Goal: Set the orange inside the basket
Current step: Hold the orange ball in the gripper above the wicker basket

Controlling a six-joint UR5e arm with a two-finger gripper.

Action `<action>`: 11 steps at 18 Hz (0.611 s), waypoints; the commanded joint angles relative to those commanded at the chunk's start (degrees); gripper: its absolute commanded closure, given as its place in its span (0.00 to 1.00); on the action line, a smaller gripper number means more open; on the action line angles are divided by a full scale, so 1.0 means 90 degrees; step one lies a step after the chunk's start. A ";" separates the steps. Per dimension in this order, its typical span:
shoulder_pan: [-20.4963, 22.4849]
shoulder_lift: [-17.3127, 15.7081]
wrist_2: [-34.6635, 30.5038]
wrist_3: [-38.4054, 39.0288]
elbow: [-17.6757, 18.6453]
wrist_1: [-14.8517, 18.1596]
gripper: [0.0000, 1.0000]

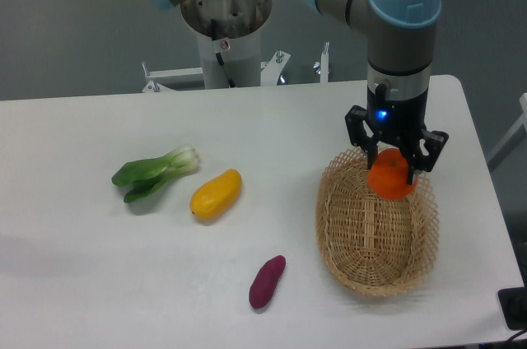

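Observation:
The orange (392, 180) is a small round bright-orange fruit held between the black fingers of my gripper (394, 169), which is shut on it. It hangs over the far end of the basket (377, 260), an oval tan wicker basket at the right side of the table. Whether the orange touches the weave I cannot tell. The fruit's top is hidden by the gripper body.
A yellow-orange mango-like fruit (216, 194) lies mid-table, a green bok choy (155, 172) to its left, and a purple sweet potato (267, 281) near the front. The arm's base column (224, 32) stands behind the table. The table's right edge runs close to the basket.

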State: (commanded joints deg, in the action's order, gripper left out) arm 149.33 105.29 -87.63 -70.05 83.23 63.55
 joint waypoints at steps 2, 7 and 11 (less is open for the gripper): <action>0.0000 0.0000 -0.0010 0.0000 0.0058 -0.0020 0.41; 0.0000 0.0000 -0.0010 0.0000 0.0068 -0.0010 0.41; -0.0019 0.0000 -0.0019 0.0000 0.0156 -0.0029 0.41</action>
State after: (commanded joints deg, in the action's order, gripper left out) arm 149.15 105.29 -87.80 -70.05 84.63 63.28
